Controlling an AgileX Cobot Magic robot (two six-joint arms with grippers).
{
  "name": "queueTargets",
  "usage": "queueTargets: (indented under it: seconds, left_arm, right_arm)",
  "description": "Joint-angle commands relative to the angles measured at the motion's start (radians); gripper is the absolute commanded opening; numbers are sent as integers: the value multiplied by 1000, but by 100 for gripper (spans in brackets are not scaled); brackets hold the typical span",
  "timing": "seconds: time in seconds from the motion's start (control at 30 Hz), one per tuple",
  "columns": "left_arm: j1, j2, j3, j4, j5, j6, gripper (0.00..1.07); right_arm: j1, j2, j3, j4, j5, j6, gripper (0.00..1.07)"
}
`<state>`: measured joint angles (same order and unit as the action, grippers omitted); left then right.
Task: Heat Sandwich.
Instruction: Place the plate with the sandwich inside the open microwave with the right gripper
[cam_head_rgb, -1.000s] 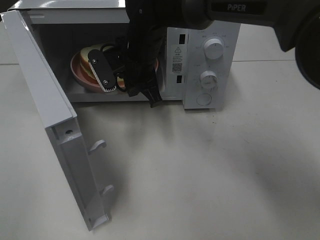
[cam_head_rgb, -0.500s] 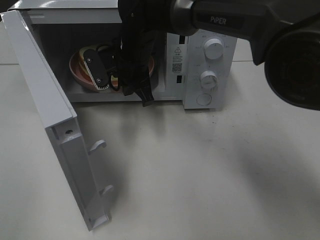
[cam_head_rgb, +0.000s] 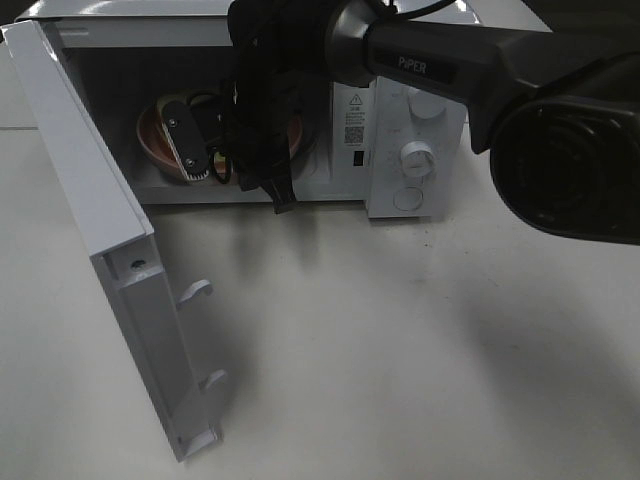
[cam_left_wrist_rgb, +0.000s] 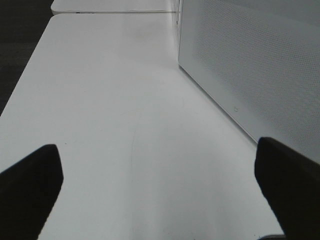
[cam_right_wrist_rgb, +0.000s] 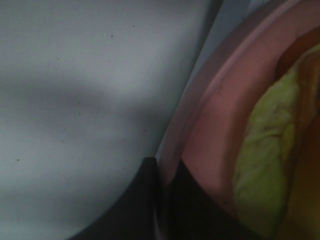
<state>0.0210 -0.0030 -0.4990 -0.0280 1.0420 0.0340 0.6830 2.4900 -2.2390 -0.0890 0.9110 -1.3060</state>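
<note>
Reaches further left and deeper into the microwave (cam_head_rgb: 388, 140) than a second ago, with the right arm (cam_head_rgb: 440, 65) swung across the top dial, and the right tool (cam_head_rgb: 208, 170) and pink plate (cam_head_rgb: 150, 140) now nearer the cavity's left wall. Suggests that loading is almost finished, with letting go, backing out and closing up judged to be what remains before heating. Nearest the camera, finds the open door (cam_head_rgb: 90, 200) standing out over the desk (cam_head_rgb: 400, 350) exactly as before, latch hooks (cam_head_rgb: 197, 290) turned toward the room. Off to the left, shows the left tool (cam_left_wrist_rgb: 160, 195) spread wide and empty above bare desk, just beside a white perforated panel (cam_left_wrist_rgb: 250, 60); cannot tell whether that is the microwave's side or its door. Further in, shows the right tool clamped shut on the plate's rim, dark fingers (cam_right_wrist_rgb: 145, 200) meeting at the pink edge in the wrist view. Places the sandwich (cam_right_wrist_rgb: 265, 160) on that plate inside the cavity, yellow-green filling close by the rim. Cannot tell whether the plate rests on the cavity floor or hangs just above it.
</note>
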Motion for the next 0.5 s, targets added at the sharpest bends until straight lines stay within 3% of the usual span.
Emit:
queueTargets:
  seconds: [0.03,0.5]
  left_arm:
    - [2,-27,3,0,-5,2,101]
    - [2,-27,3,0,-5,2,101]
  right_arm:
    - [-9,-4,-27,-4,-22,10,2]
    - [-20,15,-42,-3,-64,17,4]
